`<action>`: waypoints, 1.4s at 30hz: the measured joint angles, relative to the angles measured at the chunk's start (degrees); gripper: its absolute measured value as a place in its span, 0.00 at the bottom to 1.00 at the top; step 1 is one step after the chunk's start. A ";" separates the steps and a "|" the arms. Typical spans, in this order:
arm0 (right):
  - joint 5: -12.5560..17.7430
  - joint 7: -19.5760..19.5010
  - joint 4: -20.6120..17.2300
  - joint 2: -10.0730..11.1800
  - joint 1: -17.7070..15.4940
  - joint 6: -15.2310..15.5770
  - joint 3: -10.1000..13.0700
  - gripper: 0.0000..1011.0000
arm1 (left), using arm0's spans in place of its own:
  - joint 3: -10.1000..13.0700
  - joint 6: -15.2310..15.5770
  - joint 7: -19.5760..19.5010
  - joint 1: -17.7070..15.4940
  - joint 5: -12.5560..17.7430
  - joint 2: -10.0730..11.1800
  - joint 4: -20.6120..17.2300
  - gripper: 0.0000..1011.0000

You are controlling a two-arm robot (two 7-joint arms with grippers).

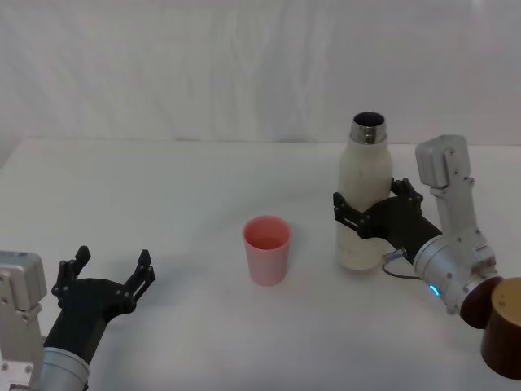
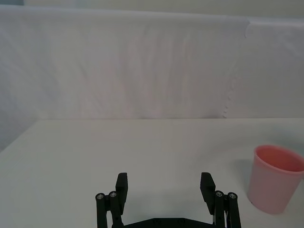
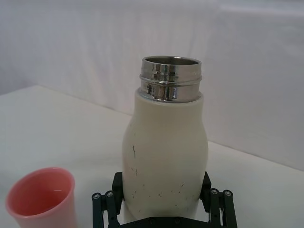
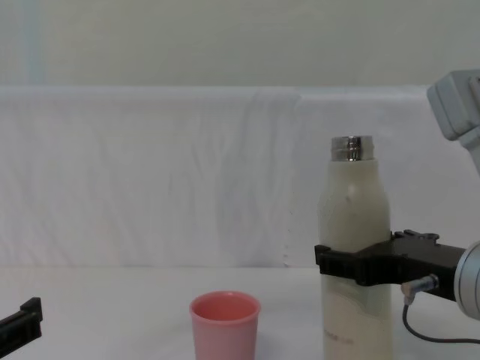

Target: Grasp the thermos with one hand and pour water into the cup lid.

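The cream-white thermos (image 1: pixel 363 163) stands upright on the right side of the white table, its steel neck open at the top. My right gripper (image 1: pixel 369 205) is shut on the thermos around its middle, with one black finger pressed to each side (image 3: pixel 164 190). The pink cup lid (image 1: pixel 267 248) stands upright to the left of the thermos, a short gap away, also seen in the chest view (image 4: pixel 223 322) and the right wrist view (image 3: pixel 40 199). My left gripper (image 1: pixel 112 265) rests open at the front left with nothing between its fingers (image 2: pixel 165 183); the cup lid (image 2: pixel 275 178) is off to its right.
A brown cylindrical part of my right arm is at the front right corner. A white cloth backdrop (image 4: pixel 187 172) rises behind the table. Bare table surface (image 1: pixel 163 187) lies between the left gripper and the cup lid.
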 joint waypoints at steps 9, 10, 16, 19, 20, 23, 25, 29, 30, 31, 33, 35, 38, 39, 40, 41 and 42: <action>1.33 -0.10 0.75 0.61 0.70 0.18 -1.21 0.95 | 0.00 0.00 0.00 0.00 0.00 0.00 0.00 0.99; 1.60 -0.16 0.89 0.72 0.83 0.18 -1.39 0.95 | 0.00 0.00 0.00 0.00 0.00 0.00 0.00 0.99; 2.73 -0.50 1.31 0.91 1.00 0.13 -1.77 0.95 | 0.00 0.00 0.00 0.00 0.00 0.00 0.00 0.99; 3.34 -0.72 1.56 1.05 1.11 0.07 -2.07 0.95 | 0.00 0.00 0.00 0.00 0.00 0.00 0.00 0.99; 3.55 -0.84 1.69 1.14 1.13 -0.02 -2.21 0.95 | 0.00 0.00 0.00 0.00 0.00 0.00 0.00 0.99; 3.88 -1.06 1.96 1.41 1.25 -0.21 -2.55 0.95 | 0.00 0.00 0.00 0.00 0.00 0.00 0.00 0.99; 4.04 -1.21 2.14 1.53 1.34 -0.31 -2.75 0.95 | 0.00 0.00 0.00 0.00 0.00 0.00 0.00 0.99; 4.41 -1.40 2.39 1.89 1.47 -0.58 -3.15 0.95 | 0.00 0.00 0.00 0.00 0.00 0.00 0.00 0.99; 4.61 -1.43 2.43 2.02 1.48 -0.65 -3.27 0.95 | 0.00 0.00 0.00 0.00 0.00 0.00 0.00 0.99; 4.73 -1.45 2.46 2.09 1.49 -0.69 -3.32 0.95 | 0.00 0.00 0.00 0.00 0.00 0.00 0.00 0.99; 5.03 -1.53 2.51 2.22 1.49 -0.77 -3.43 0.95 | 0.00 0.00 0.00 0.00 0.00 0.00 0.00 0.99; 5.39 -1.65 2.51 2.38 1.46 -0.92 -3.50 0.95 | 0.00 0.00 0.00 0.00 0.00 0.00 0.00 0.99; 5.70 -1.68 2.54 2.49 1.41 -1.06 -3.57 0.95 | 0.00 0.00 0.00 0.00 0.00 0.00 0.00 0.99; 5.93 -1.69 2.54 2.57 1.34 -1.14 -3.61 0.95 | 0.00 0.00 0.00 0.00 0.00 0.00 0.00 0.99; 6.08 -1.69 2.55 2.63 1.30 -1.19 -3.63 0.95 | 0.00 0.00 0.00 0.00 0.00 0.00 0.00 0.99; 6.16 -1.69 2.54 2.68 1.28 -1.20 -3.64 0.95 | 0.00 0.00 0.00 0.00 0.00 0.00 0.00 0.99; 6.41 -1.69 2.54 2.81 1.26 -1.27 -3.68 0.95 | 0.00 0.00 0.00 0.00 0.00 0.00 0.00 0.99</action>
